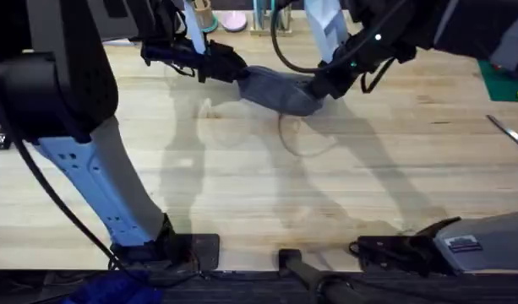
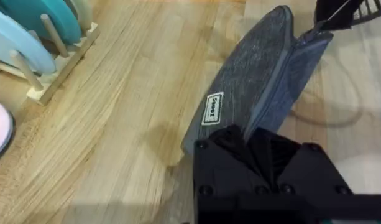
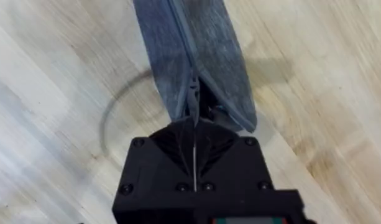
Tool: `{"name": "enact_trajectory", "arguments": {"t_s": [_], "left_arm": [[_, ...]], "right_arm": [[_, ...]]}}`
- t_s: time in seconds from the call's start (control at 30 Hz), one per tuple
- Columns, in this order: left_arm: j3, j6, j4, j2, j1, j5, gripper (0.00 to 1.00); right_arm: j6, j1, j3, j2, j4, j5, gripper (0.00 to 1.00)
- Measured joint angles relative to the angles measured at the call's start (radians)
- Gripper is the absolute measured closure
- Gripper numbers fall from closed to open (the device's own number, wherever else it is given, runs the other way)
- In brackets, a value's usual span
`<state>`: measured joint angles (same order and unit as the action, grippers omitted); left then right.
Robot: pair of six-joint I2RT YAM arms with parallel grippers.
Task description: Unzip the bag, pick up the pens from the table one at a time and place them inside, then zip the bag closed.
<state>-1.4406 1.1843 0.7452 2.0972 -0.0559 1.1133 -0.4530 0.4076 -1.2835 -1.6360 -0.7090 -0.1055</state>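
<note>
**Desk:** Start with the overhead. Where's the bag?

**Operator:** The bag (image 1: 280,89) sits at the far middle of the table (image 1: 242,186), stretched between my two arms. My left gripper (image 1: 235,69) has one end and my right gripper (image 1: 319,86) has the other. I read that as a brace: one side anchors the fabric so the other can work the zipper without the whole pouch sliding. Scissors (image 1: 510,132) lie well apart at the right edge, near a green mat (image 1: 504,83). I can't spot the pens on the wood from here.

**Desk:** Left wrist?

**Operator:** My left fingers (image 2: 252,146) are pinched together on the near end of the bag (image 2: 252,81), beside its small white label (image 2: 213,108). The pouch runs away from me toward the right gripper (image 2: 330,18), which holds the far tip. A wooden rack with teal plates (image 2: 41,43) stands off to the side.

**Desk:** Right wrist?

**Operator:** My right fingers (image 3: 194,134) are pressed tight with no gap, clamped on the end of the bag (image 3: 190,56) right on the zipper line. Probably the pull, though it's hidden between the pads. A faint ring mark (image 3: 125,106) shows on the wood beneath. The seam looks shut farther along but gapes open right by my fingers, so I judge this is either partway through unzipping or partway through zipping; I can't tell which.
</note>
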Motion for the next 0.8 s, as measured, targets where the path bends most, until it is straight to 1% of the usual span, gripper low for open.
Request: {"name": "enact_trajectory", "arguments": {"t_s": [0.53,0.8], "left_arm": [[0.000,0.000,-0.001,0.000,-0.001,0.000,0.960],[0.000,0.000,-0.001,0.000,-0.002,0.000,0.960]], "right_arm": [[0.000,-0.070,0.109,0.105,0.036,-0.014,0.973],[0.000,-0.098,0.123,0.118,0.038,-0.026,0.973]]}}
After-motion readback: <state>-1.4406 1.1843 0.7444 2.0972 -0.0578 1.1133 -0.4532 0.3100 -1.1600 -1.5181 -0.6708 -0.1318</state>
